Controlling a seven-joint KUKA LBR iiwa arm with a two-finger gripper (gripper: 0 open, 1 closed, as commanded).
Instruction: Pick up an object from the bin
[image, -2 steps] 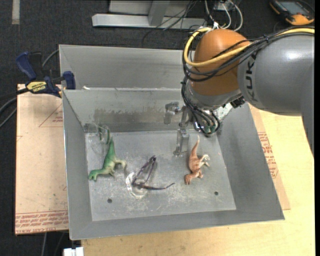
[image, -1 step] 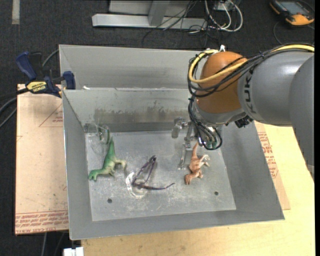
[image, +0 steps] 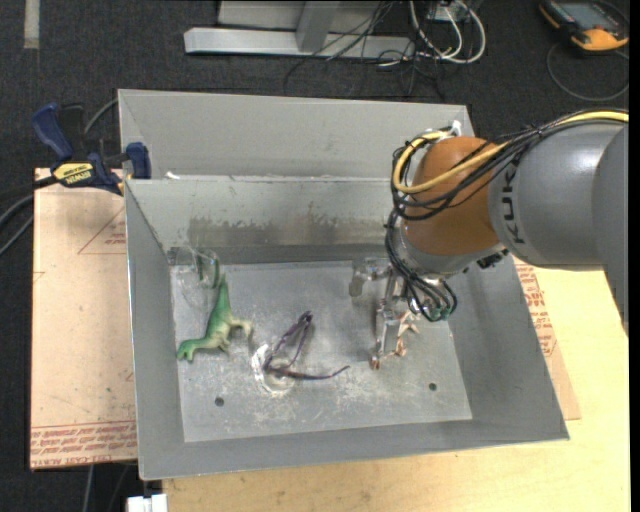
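My gripper hangs low over the right half of the bin floor, fingers pointing down and a little apart, with nothing between them. It stands above a small brownish-pink toy figure. To its left lies a pair of dark, thin-framed glasses, one temple stretched out towards the gripper and ending a short way from the fingertips. A whitish scuffed mark on the bin floor shows at their left end. Further left, near the bin's left wall, lies a green long-necked toy dinosaur.
The arm, with its orange cover and yellow cables, comes in from the right above the bin's back right part. The bin's sloping walls rise on all sides. Bare floor lies in front of and to the right of the gripper.
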